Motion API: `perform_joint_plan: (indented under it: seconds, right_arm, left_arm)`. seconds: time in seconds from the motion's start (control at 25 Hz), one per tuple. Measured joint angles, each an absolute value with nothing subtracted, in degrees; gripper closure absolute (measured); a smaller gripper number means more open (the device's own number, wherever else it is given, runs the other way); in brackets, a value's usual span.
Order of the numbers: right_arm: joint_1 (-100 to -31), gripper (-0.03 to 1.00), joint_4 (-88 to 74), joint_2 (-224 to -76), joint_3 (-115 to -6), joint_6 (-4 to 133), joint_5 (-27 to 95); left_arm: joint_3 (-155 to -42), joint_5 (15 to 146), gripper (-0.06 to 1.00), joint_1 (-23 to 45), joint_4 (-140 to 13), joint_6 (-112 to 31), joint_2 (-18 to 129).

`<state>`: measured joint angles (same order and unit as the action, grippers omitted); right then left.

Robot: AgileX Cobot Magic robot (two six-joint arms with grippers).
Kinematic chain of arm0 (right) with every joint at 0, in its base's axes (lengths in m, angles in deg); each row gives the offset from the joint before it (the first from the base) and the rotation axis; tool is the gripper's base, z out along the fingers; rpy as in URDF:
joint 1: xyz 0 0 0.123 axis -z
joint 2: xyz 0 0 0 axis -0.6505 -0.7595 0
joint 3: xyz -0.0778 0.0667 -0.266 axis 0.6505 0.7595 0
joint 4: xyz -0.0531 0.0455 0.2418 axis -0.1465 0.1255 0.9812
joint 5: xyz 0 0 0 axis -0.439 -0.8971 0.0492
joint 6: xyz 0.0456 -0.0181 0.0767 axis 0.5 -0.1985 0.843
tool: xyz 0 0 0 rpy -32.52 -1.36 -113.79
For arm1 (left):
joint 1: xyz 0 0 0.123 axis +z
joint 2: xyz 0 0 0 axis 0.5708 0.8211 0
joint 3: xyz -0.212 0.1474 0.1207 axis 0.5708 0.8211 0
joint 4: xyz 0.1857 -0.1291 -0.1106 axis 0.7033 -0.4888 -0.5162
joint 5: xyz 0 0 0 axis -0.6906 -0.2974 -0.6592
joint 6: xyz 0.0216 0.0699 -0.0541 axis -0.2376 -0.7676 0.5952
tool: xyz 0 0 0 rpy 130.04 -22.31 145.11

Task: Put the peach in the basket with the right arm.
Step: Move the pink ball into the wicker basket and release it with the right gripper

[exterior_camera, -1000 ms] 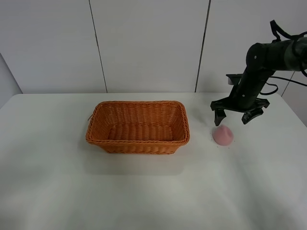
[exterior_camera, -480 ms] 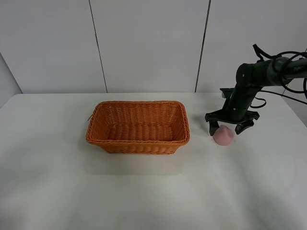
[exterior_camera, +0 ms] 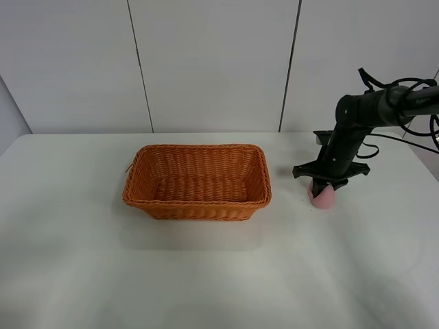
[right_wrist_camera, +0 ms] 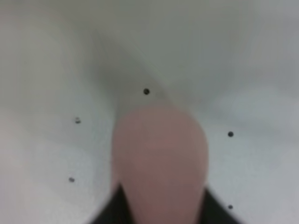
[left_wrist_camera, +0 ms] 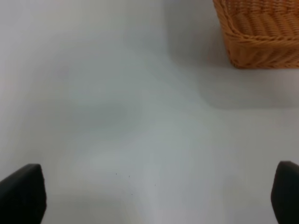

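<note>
With fingers of the right gripper pressed against both flanks of the peach, on the tabletop near the right end of the basket, lift straight up, clear the braided rim, then release low over the basket floor.

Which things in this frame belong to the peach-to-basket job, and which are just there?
Part of the job: peach; basket; right gripper, set over the peach.

Not part of it: left gripper, open and idle over the table; wall panels.
</note>
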<state>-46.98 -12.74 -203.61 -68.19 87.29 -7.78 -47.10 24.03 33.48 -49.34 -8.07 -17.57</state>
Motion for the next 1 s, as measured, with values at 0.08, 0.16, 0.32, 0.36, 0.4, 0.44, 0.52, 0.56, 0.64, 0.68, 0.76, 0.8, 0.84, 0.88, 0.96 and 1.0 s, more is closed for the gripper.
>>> perform_joint_plan:
  seconds: [0.08, 0.16, 0.32, 0.36, 0.4, 0.44, 0.52, 0.56, 0.64, 0.68, 0.76, 0.8, 0.84, 0.88, 0.96, 1.0]
  right_arm:
    - [-46.98, 0.96, -12.98, -203.05, -69.25, 87.29, -9.13]
    - [-46.98, 0.96, -13.19, -202.4, -71.06, 87.29, -11.16]
    - [-46.98, 0.96, -13.78, -199.55, -78.17, 87.29, -17.05]
    - [-46.98, 0.96, -13.78, -198.66, -80.03, 87.29, -18.79]
    - [-46.98, 0.96, -13.84, -197.8, -82.26, 87.29, -20.27]
    - [-46.98, 0.96, -13.91, -197.16, -84.38, 87.29, -21.28]
    - [-46.98, 0.96, -14.08, -196.23, -87.99, 87.29, -22.48]
    - [-46.98, 0.96, -14.2, -196.21, -89.68, 87.29, -22.81]
    - [-46.98, 0.96, -14.21, -196.15, -92.25, 87.29, -23.56]
    - [-46.98, 0.96, -14.21, -196.15, -93.08, 87.29, -24.45]
    - [-47.66, 0.96, -14.77, -196.15, -94.77, 87.29, -26.13]
    - [-48.35, 0.96, -14.77, -196.15, -95.41, 86.94, -26.31]
    - [-49.3, 0.96, -15.4, -196.15, -96.09, 86.94, -26.31]
    - [-50.49, 0.96, -15.55, -196.2, -96.73, 86.89, -26.42]
    - [-53.18, 0.96, -15.55, -196.2, -97.75, 86.89, -26.49]
    - [-54.93, 0.96, -15.55, -196.2, -98.14, 86.94, -26.53]
  left_arm:
    - [-47.1, 24.03, -0.04, 33.48, -49.29, -8.07, -17.57]
    - [-47.1, 24.03, -0.04, 33.48, -49.29, -8.07, -17.57]
    - [-47.1, 24.03, -0.04, 33.48, -49.29, -8.07, -17.57]
    - [-47.1, 24.03, -0.04, 33.48, -49.29, -8.07, -17.57]
    - [-47.1, 24.03, -0.04, 33.48, -49.29, -8.07, -17.57]
    - [-47.1, 24.03, -0.04, 33.48, -49.29, -8.07, -17.57]
    - [-47.1, 24.03, -0.04, 33.48, -49.29, -8.07, -17.57]
    - [-47.1, 24.03, -0.04, 33.48, -49.29, -8.07, -17.57]
    - [-47.1, 24.03, -0.04, 33.48, -49.29, -8.07, -17.57]
    - [-47.1, 24.03, -0.04, 33.48, -49.29, -8.07, -17.57]
    - [-47.1, 24.03, -0.04, 33.48, -49.29, -8.07, -17.57]
    - [-47.1, 24.03, -0.04, 33.48, -49.29, -8.07, -17.57]
    - [-47.1, 24.03, -0.04, 33.48, -49.29, -8.07, -17.57]
    - [-47.1, 24.03, -0.04, 33.48, -49.29, -8.07, -17.57]
    - [-47.1, 24.03, -0.04, 33.48, -49.29, -8.07, -17.57]
    - [-47.1, 24.03, -0.04, 33.48, -49.29, -8.07, -17.57]
